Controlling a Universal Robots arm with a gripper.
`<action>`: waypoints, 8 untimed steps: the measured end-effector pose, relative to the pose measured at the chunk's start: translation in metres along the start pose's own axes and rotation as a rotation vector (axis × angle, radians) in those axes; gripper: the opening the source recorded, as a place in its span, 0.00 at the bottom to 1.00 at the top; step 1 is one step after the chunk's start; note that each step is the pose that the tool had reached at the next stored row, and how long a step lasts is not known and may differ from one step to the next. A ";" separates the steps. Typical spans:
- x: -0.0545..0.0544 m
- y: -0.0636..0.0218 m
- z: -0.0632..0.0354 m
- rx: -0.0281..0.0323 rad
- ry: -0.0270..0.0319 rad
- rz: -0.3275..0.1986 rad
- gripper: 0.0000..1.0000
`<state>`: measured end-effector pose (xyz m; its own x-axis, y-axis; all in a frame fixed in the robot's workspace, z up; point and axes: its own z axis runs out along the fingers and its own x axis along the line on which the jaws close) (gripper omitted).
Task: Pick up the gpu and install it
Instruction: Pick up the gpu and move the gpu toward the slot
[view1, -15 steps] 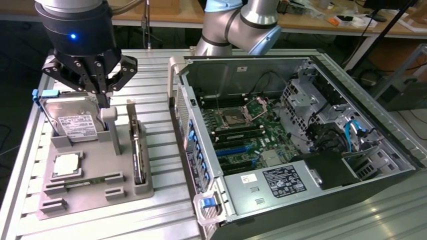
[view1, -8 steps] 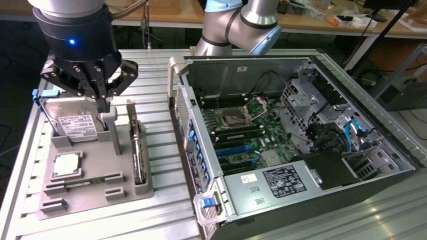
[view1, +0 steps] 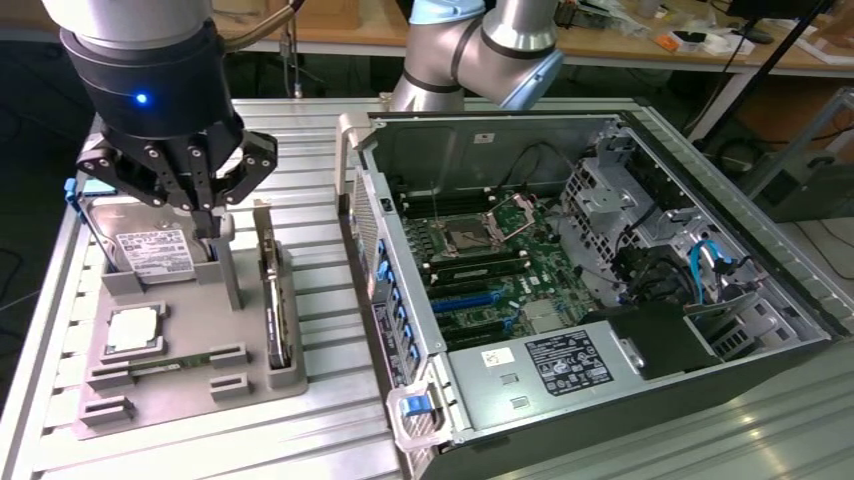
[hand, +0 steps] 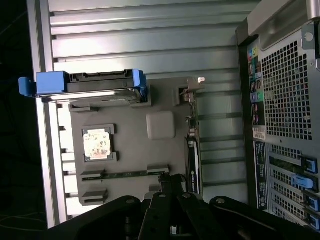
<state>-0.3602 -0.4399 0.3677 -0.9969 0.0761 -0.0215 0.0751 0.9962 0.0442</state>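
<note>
Right now the claw hangs clenched on nothing above the grey tray, while the gpu stands on edge along the tray's edge nearest the open computer case.

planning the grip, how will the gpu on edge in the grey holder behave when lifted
Probably stiff: the gpu is a thin flat board. Standing on edge in the grey holder, it would likely tip sideways once clear of its slot. Its narrow top edge gives little to grip, so it may slip.
</note>
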 end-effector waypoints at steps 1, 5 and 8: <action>0.000 -0.0010 0.0003 0.0000 -0.0001 0.000 0.11; 0.000 -0.0030 0.0034 -0.0001 -0.0001 0.000 0.11; 0.000 -0.0033 0.0046 -0.0004 0.0001 0.000 0.11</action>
<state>-0.3602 -0.4430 0.3629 -0.9969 0.0761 -0.0214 0.0751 0.9962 0.0445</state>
